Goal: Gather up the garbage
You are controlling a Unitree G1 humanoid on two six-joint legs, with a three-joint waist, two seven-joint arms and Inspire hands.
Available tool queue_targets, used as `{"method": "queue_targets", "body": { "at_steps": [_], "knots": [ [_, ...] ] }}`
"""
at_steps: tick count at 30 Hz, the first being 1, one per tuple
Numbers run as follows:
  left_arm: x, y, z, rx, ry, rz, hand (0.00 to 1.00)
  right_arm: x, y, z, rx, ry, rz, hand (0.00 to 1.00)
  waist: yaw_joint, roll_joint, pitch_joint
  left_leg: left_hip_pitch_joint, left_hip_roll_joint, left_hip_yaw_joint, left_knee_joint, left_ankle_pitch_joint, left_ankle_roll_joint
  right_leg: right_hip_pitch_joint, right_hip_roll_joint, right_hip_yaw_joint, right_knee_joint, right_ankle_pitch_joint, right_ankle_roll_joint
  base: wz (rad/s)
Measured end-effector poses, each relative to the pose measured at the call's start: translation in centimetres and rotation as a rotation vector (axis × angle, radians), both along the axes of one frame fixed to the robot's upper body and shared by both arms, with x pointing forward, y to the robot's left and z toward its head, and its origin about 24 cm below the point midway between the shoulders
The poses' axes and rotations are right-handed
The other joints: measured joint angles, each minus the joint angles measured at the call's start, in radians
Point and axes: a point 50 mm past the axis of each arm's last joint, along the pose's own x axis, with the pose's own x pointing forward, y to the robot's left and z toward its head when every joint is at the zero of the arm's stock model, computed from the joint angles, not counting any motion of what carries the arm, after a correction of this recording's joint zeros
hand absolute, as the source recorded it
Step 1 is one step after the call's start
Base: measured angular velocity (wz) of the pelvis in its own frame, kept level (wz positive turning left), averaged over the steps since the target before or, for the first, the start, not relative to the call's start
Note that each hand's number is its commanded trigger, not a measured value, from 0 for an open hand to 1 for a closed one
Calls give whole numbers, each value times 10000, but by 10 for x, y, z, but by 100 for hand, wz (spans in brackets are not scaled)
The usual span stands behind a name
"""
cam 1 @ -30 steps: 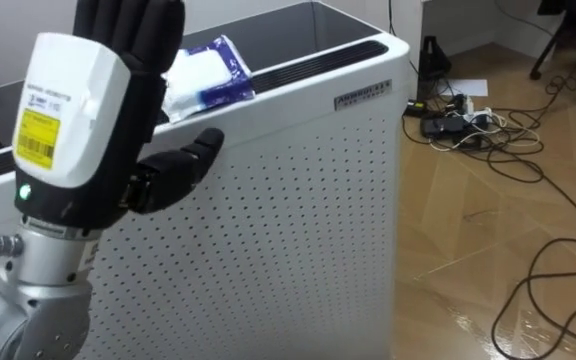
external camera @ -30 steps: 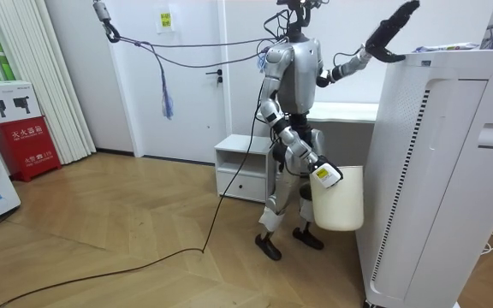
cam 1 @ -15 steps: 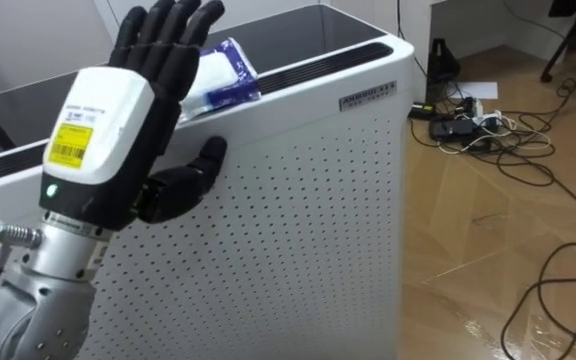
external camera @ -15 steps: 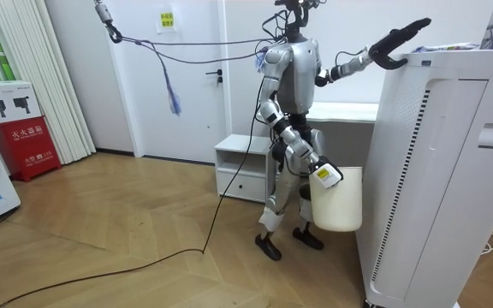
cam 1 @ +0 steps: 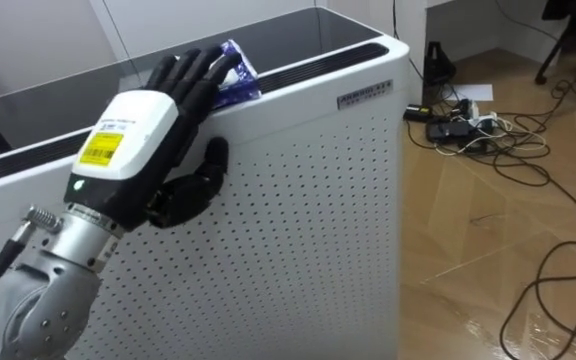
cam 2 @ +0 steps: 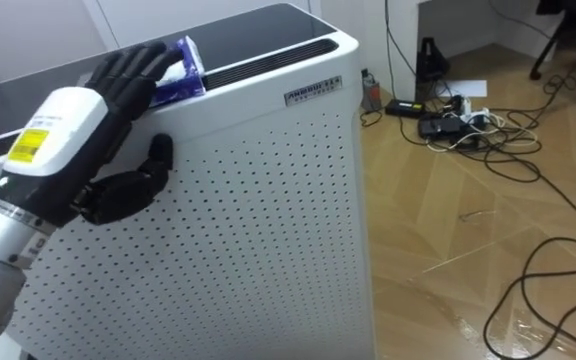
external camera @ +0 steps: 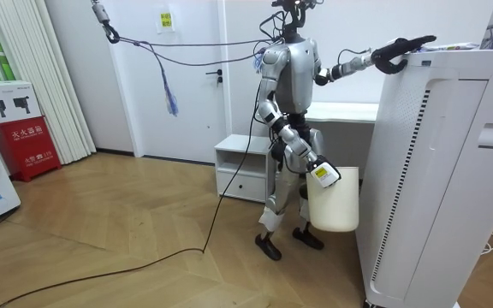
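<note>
While the robot stands by the white cabinet [cam 1: 298, 200], right hand [external camera: 322, 174] at a white bin [external camera: 336, 205], grip not discernible, its left hand [cam 1: 138, 130] rests uncurled on the blue-and-white packet [cam 1: 238, 78] atop it. Grasp judged pending: fingers must close round the packet, then lift.

The left arm reaches up and forward at about shoulder height, the left robot hand [cam 1: 136, 135] palm down with fingers straight and thumb spread below them, while the right arm hangs bent, the right robot hand [external camera: 317, 171] low beside its thigh.
</note>
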Motion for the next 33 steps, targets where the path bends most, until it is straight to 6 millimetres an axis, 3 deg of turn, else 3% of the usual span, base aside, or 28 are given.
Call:
{"method": "queue_targets", "body": {
  "at_steps": [6,14,33],
  "knots": [
    [4,7,3,-31,666,85,100,1,2,1,-402,119,357,100,-14,206,-55,21,6,3,0,15,-13,-105,1,110,198,-61,-6,-4],
    [9,20,27,-1283,337,102,100,3,1,3,-584,232,368,100,-47,425,-16,88,8,4,-23,30,-41,-111,-9,104,341,-137,-17,0],
    [10,22,44,-1334,151,-92,100,8,4,8,-449,46,464,100,18,373,34,95,2,39,-86,43,-35,-120,-32,95,315,-143,-43,0]
  ]
}}
